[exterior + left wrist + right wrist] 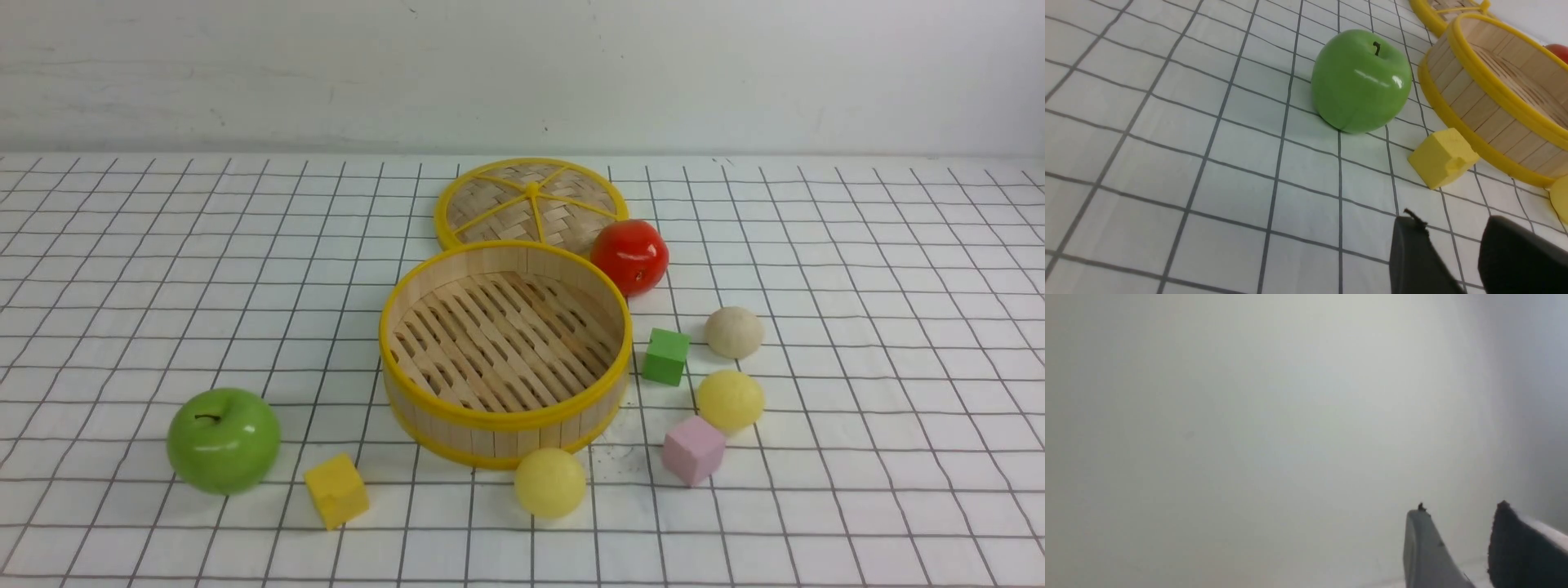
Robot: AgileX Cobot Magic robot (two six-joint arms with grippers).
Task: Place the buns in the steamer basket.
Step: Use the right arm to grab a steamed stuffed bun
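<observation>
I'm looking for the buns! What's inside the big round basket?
Only the bare slatted bottom shows inside the steamer basket. The buns lie outside it. Its near wall hides a thin strip of the bottom.

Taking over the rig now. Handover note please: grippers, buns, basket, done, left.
Grippers: left gripper open and empty, near the green apple and yellow cube. The right gripper is open and empty, facing a blank pale surface.
Things: steamer basket mid-table, empty, with its lid flat behind it. All three buns sit on the table outside it: cream-white bun to its right, pale yellow bun just nearer, by the pink cube, and second pale yellow bun just in front of the basket.
Done: nothing.
Left: all three buns.
</observation>
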